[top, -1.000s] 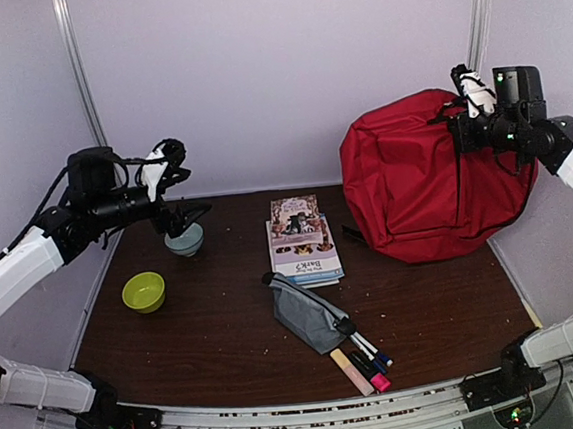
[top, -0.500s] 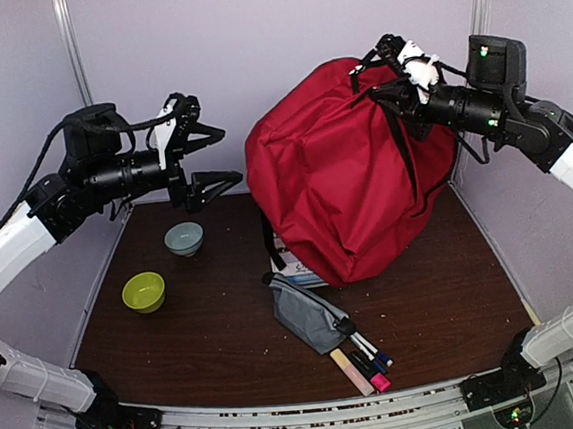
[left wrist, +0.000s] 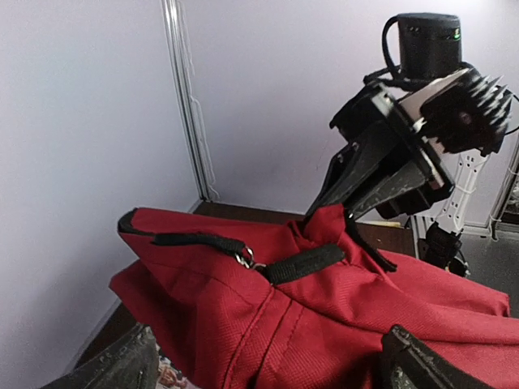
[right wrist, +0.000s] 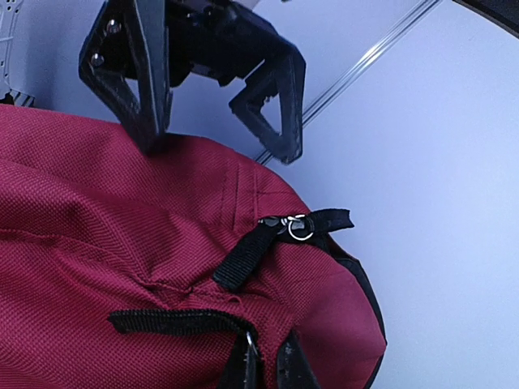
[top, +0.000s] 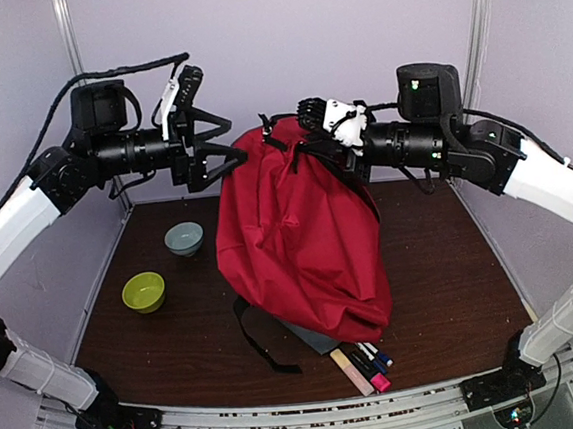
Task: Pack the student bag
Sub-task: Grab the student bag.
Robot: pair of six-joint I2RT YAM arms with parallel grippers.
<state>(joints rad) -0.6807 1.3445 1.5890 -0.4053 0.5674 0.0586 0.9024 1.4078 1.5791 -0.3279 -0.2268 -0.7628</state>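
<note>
The large soft red fabric backpack with black zippers and straps (top: 299,243) hangs in the middle of the scene above the dark brown tabletop (top: 443,281). It is held up by its top from the right hand (top: 305,138), whose fingers are pressed together on a fold of red fabric beside a black strap; the left wrist view shows that pinch plainly. The bag's lower end sags over the things lying near the front edge, and whether it rests on them or hangs just clear cannot be told. A loose black strap trails from under it onto the wood. The left hand (top: 230,144) hovers just beside the bag's upper left shoulder with its fingers spread wide, holding nothing, the red cloth lying between and below them in its own camera. A black zipper pull tab with a small metal ring (right wrist: 298,227) sits on the top seam close to that hand, and the zipper looks closed. This reads as the opening step, early in the packing: nothing appears to be inside yet, and the bundle of coloured markers and pens (top: 365,363) lies on the tabletop at the bag's foot, while a lime-green bowl (top: 144,291) and a grey-blue bowl (top: 184,238) sit well apart on the left. The next move probably calls for the left hand to close on the pull tab or the nearby fabric while the right one holds the top taut, so the zipper can run.
</note>
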